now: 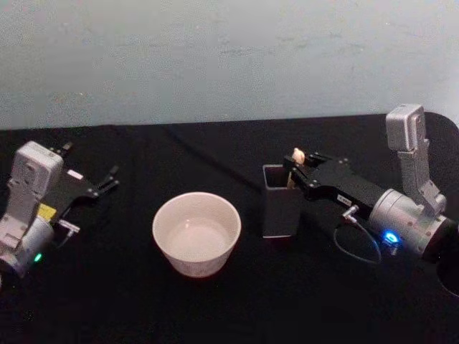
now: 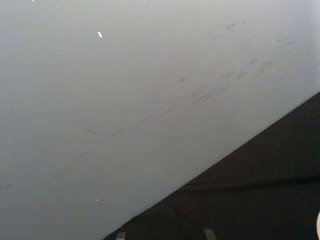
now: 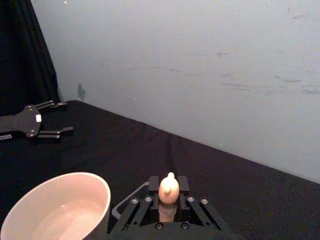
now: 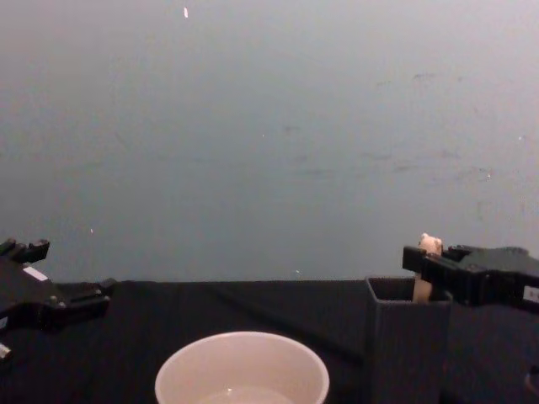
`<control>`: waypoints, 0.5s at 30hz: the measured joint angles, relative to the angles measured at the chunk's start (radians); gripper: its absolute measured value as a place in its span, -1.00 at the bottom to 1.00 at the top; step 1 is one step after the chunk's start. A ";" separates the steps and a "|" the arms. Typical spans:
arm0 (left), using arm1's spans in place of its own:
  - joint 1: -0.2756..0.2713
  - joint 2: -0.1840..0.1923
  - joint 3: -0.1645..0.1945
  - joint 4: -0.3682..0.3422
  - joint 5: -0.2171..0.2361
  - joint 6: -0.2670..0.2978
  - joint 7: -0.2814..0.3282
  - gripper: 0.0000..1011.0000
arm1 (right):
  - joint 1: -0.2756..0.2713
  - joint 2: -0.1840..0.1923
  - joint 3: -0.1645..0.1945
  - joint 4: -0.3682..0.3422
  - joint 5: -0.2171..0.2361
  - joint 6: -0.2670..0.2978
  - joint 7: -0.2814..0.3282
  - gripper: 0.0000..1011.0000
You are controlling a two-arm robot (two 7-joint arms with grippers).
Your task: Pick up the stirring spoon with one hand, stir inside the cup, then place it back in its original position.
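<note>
Two grippers in play: one busy, one parked.
Right gripper [image 1: 295, 170]: reaching in from the right, sitting right at the top of the dark grey holder [image 1: 280, 212]. Its fingers [image 3: 153, 186] are clamped on the beige-pink handle of the stirring spoon [image 1: 297, 157], just under the knobby tip.
Spoon: standing upright inside the holder, knob poking up above the rim. Metal bowl end is down inside, hidden by the walls.
Holder: upright on the black surface [image 1: 115, 287], just to the right of the cup [image 1: 196, 233], close but not touching from what I can see.
Cup: wide, pale cream-pink, sitting near the middle of the surface. Inside looks pale, and I can't really tell if there's liquid in it.
Left gripper [image 1: 112, 178]: way off on the left side, well apart from the cup, hovering low over the black surface. Fingers spread apart, nothing between them.
Backdrop: plain pale grey-blue wall [image 1: 229, 57] behind the surface.
</note>
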 joint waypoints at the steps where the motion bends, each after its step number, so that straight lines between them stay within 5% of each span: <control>1: 0.000 0.000 0.000 0.000 0.000 0.000 0.000 0.98 | 0.000 -0.001 0.000 0.000 -0.001 0.001 -0.002 -0.58; 15: 0.000 0.000 0.000 0.000 0.000 0.000 0.000 0.98 | -0.002 0.000 0.001 0.000 -0.005 0.004 -0.003 -0.58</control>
